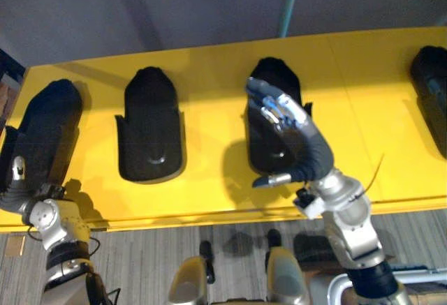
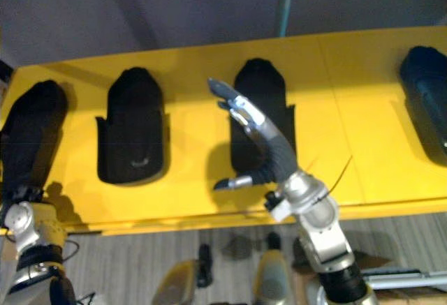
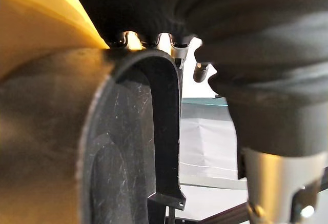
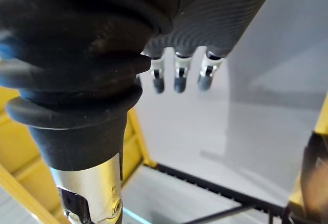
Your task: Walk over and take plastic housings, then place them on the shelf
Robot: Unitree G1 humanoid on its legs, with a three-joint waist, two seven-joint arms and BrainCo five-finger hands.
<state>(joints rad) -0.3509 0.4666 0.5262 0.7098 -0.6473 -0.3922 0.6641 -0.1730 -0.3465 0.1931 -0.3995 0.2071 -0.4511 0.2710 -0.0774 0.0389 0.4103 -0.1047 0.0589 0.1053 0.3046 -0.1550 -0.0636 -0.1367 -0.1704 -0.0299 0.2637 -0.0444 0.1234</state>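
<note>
Single row along the shelf, four positions, well apart from one another. Leftmost housing lies at the shelf's left end, with the left hand at its near end by the front left corner. Second housing lies left of centre. Third housing lies at centre, with the right hand raised over it, nearer the front edge. Rightmost housing lies at the right end.

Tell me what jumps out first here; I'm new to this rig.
A bright yellow shelf carries a row of black plastic housings across the head views. The right hand hangs open, fingers straight, over the housing right of centre, while the left hand sits against the leftmost housing at the lower left.
</note>
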